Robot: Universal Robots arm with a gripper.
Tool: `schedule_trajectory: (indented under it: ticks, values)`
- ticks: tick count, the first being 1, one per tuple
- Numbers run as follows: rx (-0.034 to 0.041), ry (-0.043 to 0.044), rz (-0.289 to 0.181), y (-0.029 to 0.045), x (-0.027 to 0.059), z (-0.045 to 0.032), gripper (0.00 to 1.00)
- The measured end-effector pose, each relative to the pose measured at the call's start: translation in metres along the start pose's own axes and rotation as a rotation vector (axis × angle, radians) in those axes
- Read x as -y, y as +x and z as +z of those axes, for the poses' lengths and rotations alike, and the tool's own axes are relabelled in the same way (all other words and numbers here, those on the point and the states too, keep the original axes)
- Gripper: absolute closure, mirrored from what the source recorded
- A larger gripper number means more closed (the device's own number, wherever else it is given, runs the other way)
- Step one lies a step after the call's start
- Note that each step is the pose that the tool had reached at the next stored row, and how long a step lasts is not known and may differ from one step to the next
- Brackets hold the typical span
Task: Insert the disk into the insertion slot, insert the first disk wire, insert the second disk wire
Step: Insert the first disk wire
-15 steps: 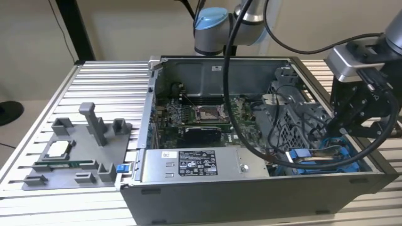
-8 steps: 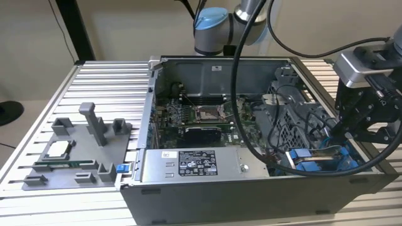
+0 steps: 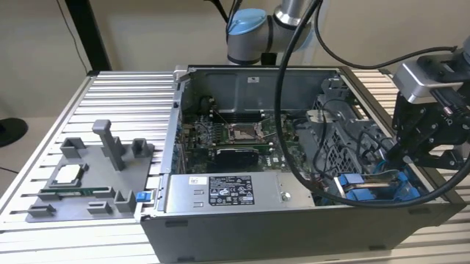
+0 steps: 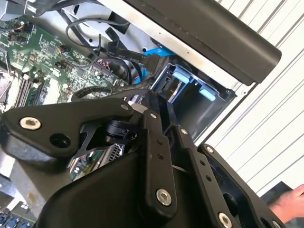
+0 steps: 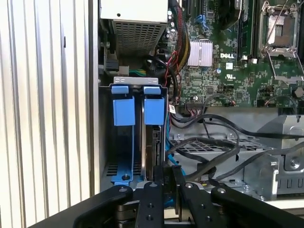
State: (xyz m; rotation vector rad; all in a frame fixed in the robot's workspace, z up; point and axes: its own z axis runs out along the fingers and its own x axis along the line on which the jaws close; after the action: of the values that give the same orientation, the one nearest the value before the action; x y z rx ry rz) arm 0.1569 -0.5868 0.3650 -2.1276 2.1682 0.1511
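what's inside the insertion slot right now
The disk sits edge-on in the insertion slot, a blue tab at one end. The gripper covers its other end, hiding any wire there.

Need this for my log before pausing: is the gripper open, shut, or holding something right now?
Gripper: shut, but whether on something cannot be told; it is right at the drive bay.

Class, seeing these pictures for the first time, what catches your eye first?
The open computer case on the slatted table, its green motherboard bared, strikes first. At the exterior view's right the black gripper hangs over the insertion slot, whose bright blue rails stand out against the grey cage.
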Motion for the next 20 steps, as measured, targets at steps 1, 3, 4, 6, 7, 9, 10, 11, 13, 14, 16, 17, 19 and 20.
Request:
schedule_trajectory:
  ticks: [1, 3, 4, 6, 7, 9, 10, 11, 13, 14, 16, 17, 19, 20]
  values:
    - [-0.0002, -0.0036, 0.001, 0.0001, 0.0015, 0.0009, 1.00]
    - [-0.0004, -0.0129, 0.002, 0.0005, 0.0036, 0.0026, 1.00]
    - [-0.0003, -0.0163, 0.003, 0.0006, 0.0043, 0.0038, 1.00]
    - [-0.0005, -0.0197, 0.004, 0.0010, 0.0051, 0.0065, 1.00]
    - [-0.0004, -0.0202, 0.004, 0.0013, 0.0054, 0.0083, 1.00]
    - [-0.0004, -0.0206, 0.005, 0.0018, 0.0054, 0.0120, 1.00]
    - [-0.0005, -0.0211, 0.005, 0.0020, 0.0054, 0.0135, 1.00]
    - [-0.0005, -0.0212, 0.005, 0.0021, 0.0054, 0.0147, 1.00]
    - [-0.0004, -0.0213, 0.005, 0.0024, 0.0055, 0.0165, 1.00]
    - [-0.0006, -0.0211, 0.005, 0.0024, 0.0055, 0.0169, 1.00]
    - [-0.0006, -0.0206, 0.005, 0.0026, 0.0053, 0.0178, 1.00]
    - [-0.0003, -0.0202, 0.005, 0.0027, 0.0053, 0.0185, 1.00]
    - [-0.0003, -0.0176, 0.005, 0.0029, 0.0053, 0.0200, 1.00]
    - [-0.0004, -0.0160, 0.004, 0.0030, 0.0053, 0.0208, 1.00]
